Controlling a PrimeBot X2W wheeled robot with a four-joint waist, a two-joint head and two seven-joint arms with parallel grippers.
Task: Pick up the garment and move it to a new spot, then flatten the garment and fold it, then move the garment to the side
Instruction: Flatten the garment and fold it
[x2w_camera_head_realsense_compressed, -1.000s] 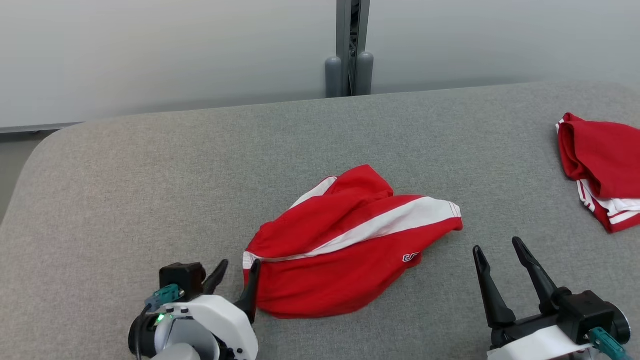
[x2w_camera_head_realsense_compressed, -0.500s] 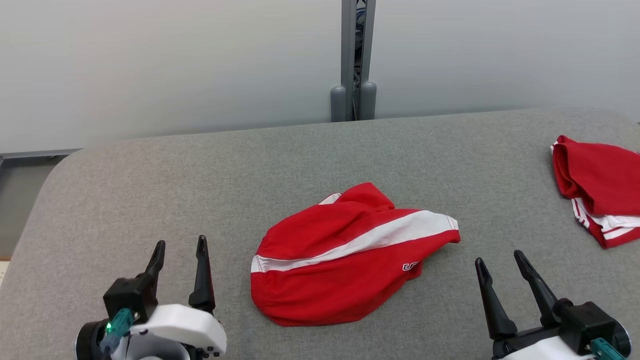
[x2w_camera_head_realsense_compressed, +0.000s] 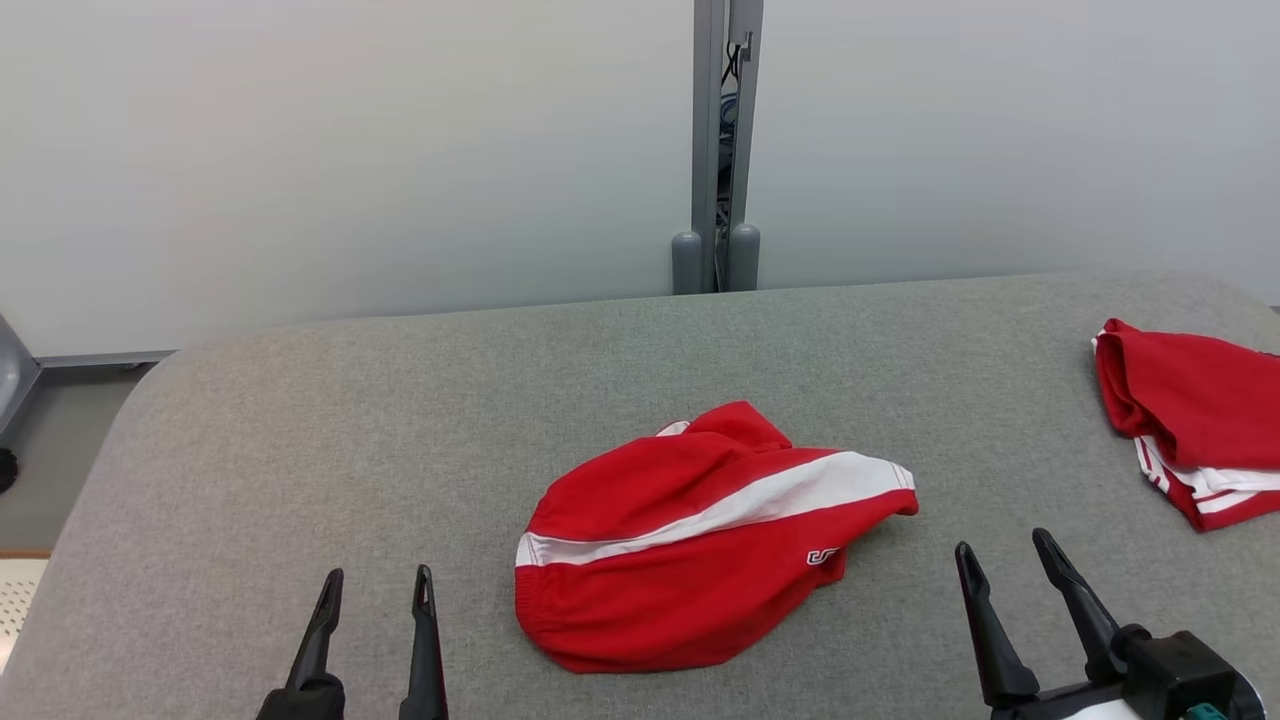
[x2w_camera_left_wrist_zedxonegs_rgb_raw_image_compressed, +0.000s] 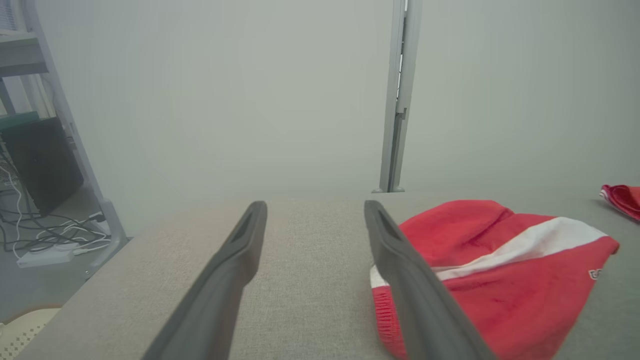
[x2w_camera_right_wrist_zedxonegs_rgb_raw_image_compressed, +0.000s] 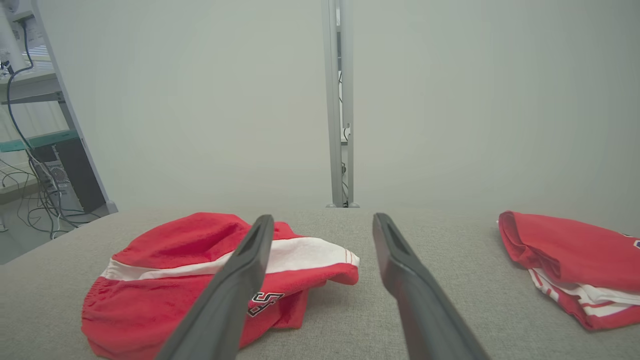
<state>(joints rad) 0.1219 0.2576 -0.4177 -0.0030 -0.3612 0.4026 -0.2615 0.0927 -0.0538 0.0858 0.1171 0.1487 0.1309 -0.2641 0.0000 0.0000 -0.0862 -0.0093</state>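
Note that the red garment (x2w_camera_head_realsense_compressed: 700, 540) lies crumpled at the middle of the table (x2w_camera_head_realsense_compressed: 300, 450), its long axis running left to right between the left claw (x2w_camera_head_realsense_compressed: 380, 574) and the right claw (x2w_camera_head_realsense_compressed: 1001, 542), both spread wide and empty, each standing just short of its nearer end.

Looks like a robot lab or test room, not a home. Shown by the plain pale wall (x2w_camera_head_realsense_compressed: 350, 150), the grey metal post (x2w_camera_head_realsense_compressed: 727, 140) standing up behind, and a wide table (x2w_camera_head_realsense_compressed: 400, 430) covered in grey cloth. Off to one side, a metal shelf rack (x2w_camera_left_wrist_zedxonegs_rgb_raw_image_compressed: 75, 150) with a dark computer box (x2w_camera_left_wrist_zedxonegs_rgb_raw_image_compressed: 42, 165) and loose cables (x2w_camera_left_wrist_zedxonegs_rgb_raw_image_compressed: 50, 240) lying on the floor.
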